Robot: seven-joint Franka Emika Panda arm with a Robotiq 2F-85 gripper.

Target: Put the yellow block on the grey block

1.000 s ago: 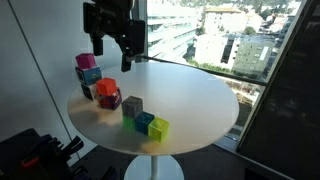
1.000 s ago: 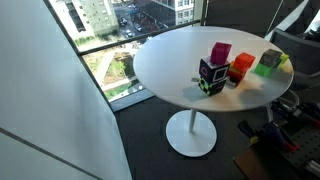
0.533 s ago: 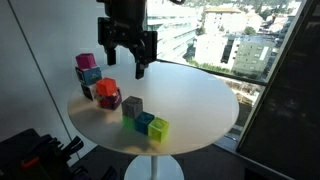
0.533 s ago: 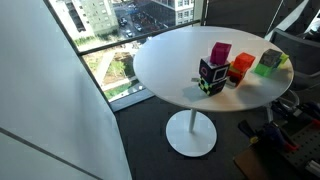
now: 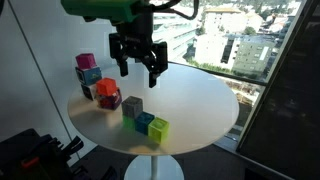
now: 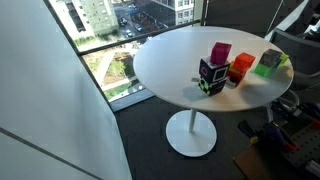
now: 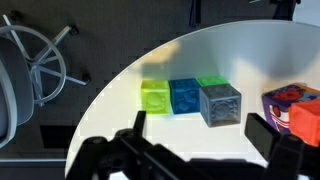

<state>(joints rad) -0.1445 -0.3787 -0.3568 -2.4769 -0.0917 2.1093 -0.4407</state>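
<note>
The tool (image 5: 138, 68) is hovering above the round white desk (image 5: 195, 100), its 2 fingers spread wide and gripping nothing. The yellow block (image 7: 155, 97) is sitting near the desk's edge, touching a blue block (image 7: 184, 96). The grey block (image 7: 220, 104) is sitting just beside the blue one, on top of a green block (image 7: 211, 81). An orange-red block (image 7: 290, 105) is standing nearby.

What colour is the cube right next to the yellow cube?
Blue. The blue cube beside the yellow cube shows best in the wrist view.
</note>
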